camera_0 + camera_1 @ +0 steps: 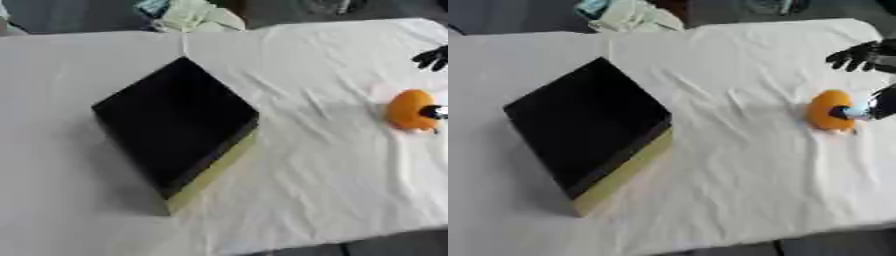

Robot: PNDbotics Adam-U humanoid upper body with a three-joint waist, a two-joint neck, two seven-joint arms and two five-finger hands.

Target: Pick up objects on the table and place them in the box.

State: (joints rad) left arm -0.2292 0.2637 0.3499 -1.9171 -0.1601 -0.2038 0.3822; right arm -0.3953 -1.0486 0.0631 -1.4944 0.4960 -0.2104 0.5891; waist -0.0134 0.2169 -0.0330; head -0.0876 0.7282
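The right eye view gives us the fullest look at the orange object (830, 110), a rounded, bright orange thing lying on the white cloth toward the right side of the table, well apart from the box. We cannot make out what it is beyond its colour and shape. Our right hand (866, 109) comes in from the right edge: a dark thumb tip meets the orange object's right side, while the black fingers (852, 56) spread out above and beyond the object, not touching it. So the hand stands wide, its span set about the object but not closed round it. Whether the thumb truly presses the surface or only sits against it, we cannot tell.

The box (588, 120) lies to the left of centre, turned at an angle so that one corner points toward the far edge. Its inside looks black, and a pale yellowish wall shows along the near right side. We see nothing inside it.

The table (745, 200) is covered by a white cloth, wrinkled between the box and the orange object. At the far edge, beyond the table, lies a bundle of pale green cloth (630, 17).

Our left hand shows in neither view.
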